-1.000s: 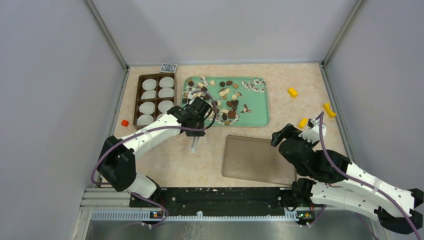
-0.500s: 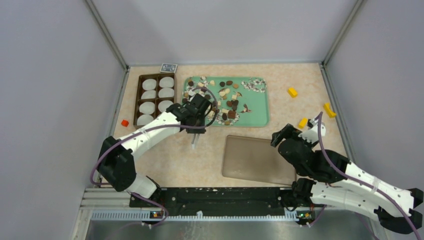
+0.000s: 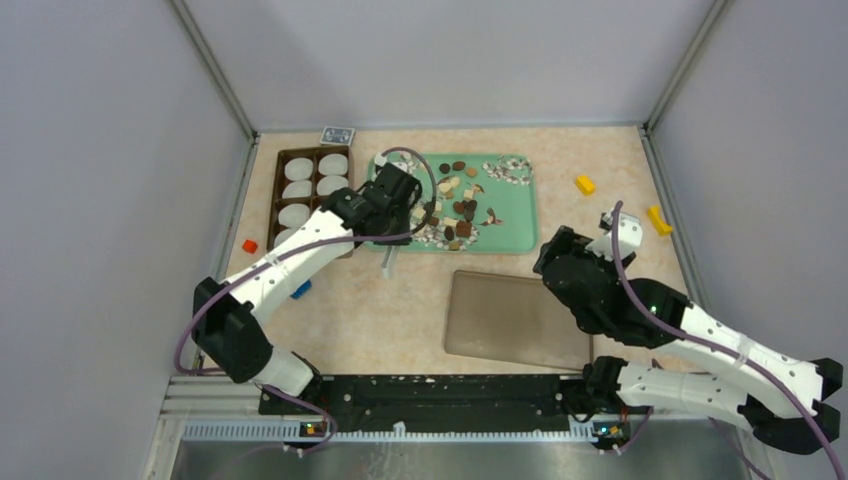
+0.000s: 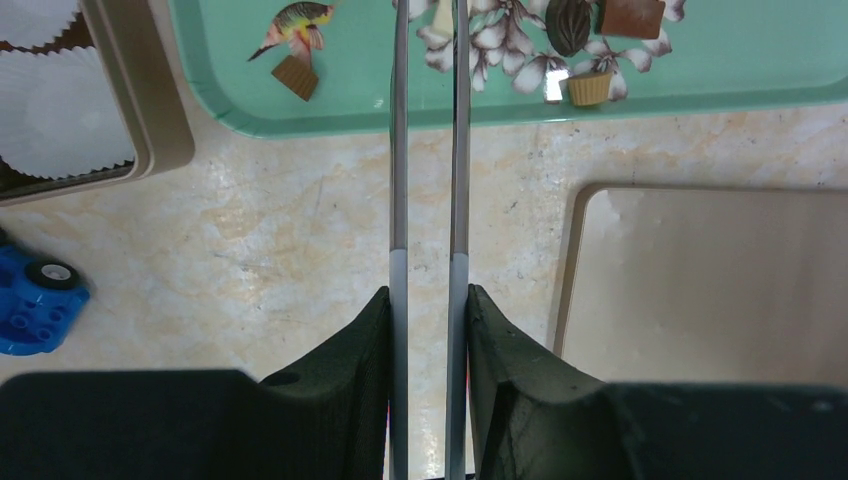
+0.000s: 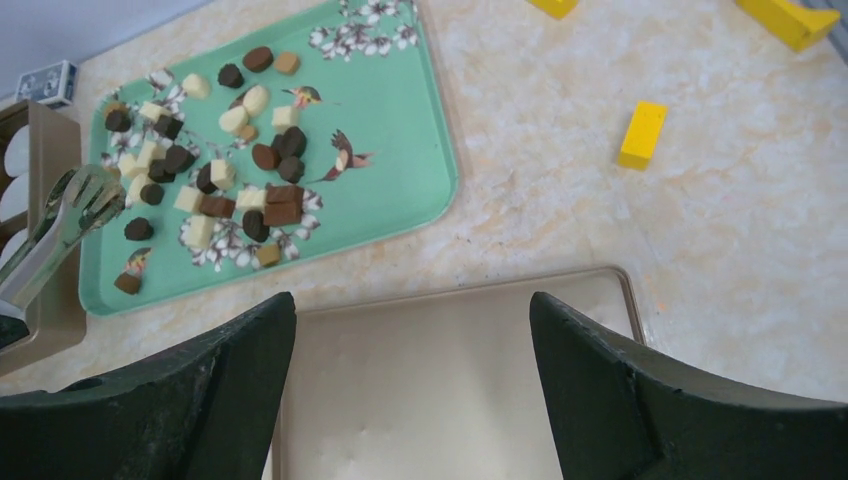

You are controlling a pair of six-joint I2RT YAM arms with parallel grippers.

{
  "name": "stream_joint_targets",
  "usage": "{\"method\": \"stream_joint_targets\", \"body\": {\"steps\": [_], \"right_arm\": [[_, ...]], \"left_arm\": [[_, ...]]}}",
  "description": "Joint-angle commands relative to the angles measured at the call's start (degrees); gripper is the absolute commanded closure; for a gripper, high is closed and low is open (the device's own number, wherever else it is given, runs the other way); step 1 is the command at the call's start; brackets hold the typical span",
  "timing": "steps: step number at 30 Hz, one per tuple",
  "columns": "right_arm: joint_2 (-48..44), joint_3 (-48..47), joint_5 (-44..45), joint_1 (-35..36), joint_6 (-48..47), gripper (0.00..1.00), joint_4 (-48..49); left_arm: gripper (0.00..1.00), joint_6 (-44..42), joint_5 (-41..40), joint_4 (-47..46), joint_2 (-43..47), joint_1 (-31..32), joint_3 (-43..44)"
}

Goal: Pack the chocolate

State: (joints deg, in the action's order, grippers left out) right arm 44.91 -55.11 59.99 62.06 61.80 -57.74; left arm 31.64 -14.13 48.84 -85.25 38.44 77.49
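Top external: beige table (image 3: 340, 310), grey walls (image 3: 90, 150); left gripper (image 4: 428, 300) clamps tongs (image 4: 400, 150), right gripper (image 5: 412, 300) apart.

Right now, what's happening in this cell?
The left gripper has its jaws shut on metal tongs, reaching over the green tray of loose chocolate. The right gripper hangs open above the tan tray, holding nothing. The paper cups that show in the brown box look empty, so no piece looks packed yet.
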Motion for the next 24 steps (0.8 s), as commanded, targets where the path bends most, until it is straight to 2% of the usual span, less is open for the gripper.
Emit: {"method": "stream_joint_targets", "body": {"steps": [1, 3, 6, 15, 18, 24], "right_arm": [[2.0, -3.9, 3.4, -1.2, -11.1, 0.15, 8.1], [2.0, -3.8, 0.3, -4.0, -16.7, 0.15, 13.7], [1.4, -2.9, -11.3, -12.6, -22.7, 0.15, 21.1], [5.4, -0.7, -44.4, -39.5, -25.9, 0.15, 28.2], [7.7, -0.1, -49.9, -43.7, -26.1, 0.15, 30.0], [12.4, -0.9, -52.6, -44.6, -26.9, 0.15, 31.7]], "left_arm": [[0.77, -3.1, -0.4, 1.1, -0.1, -4.4, 5.4], [0.77, -4.4, 0.1, 1.2, -0.6, -6.8, 7.0], [0.77, -6.4, 1.4, 1.0, -1.6, -10.9, 9.1], [0.77, -10.0, 2.2, 0.5, -6.0, -20.0, 15.0], [0.76, -10.8, 2.8, -0.5, -7.2, -22.5, 15.8], [0.76, -12.2, 2.8, -1.1, -10.0, -27.8, 18.0]]}}
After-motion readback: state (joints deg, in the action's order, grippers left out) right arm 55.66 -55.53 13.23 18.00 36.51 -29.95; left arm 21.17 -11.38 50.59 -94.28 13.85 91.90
